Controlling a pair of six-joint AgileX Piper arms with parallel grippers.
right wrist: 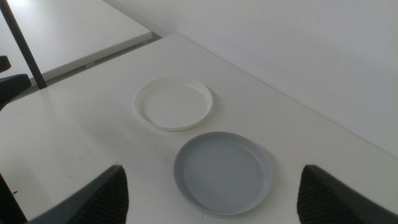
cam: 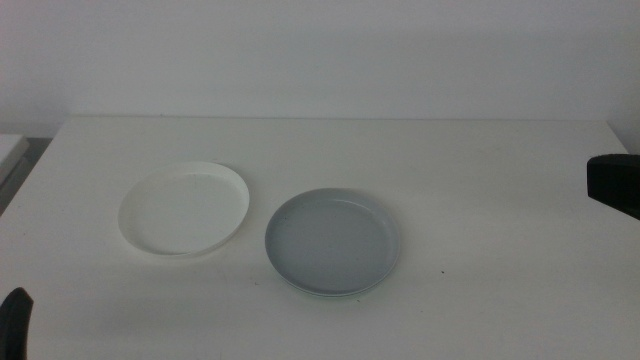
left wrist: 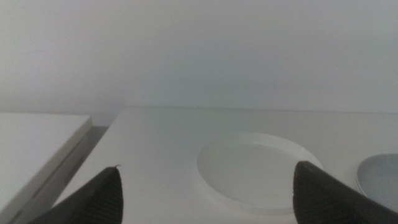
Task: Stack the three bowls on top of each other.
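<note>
White table [cam: 480, 300]: grey bowl [cam: 333, 240] beside white bowl [cam: 184, 208].

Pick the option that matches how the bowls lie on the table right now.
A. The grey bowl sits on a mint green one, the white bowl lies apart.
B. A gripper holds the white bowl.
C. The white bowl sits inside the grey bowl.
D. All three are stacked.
A: the grey bowl has a pale mint green rim showing beneath it, while the white bowl lies apart on the table.

The white bowl [cam: 184, 209] lies flat just beside the grey bowl [cam: 333, 241], which sits on a mint-green rim.
</note>
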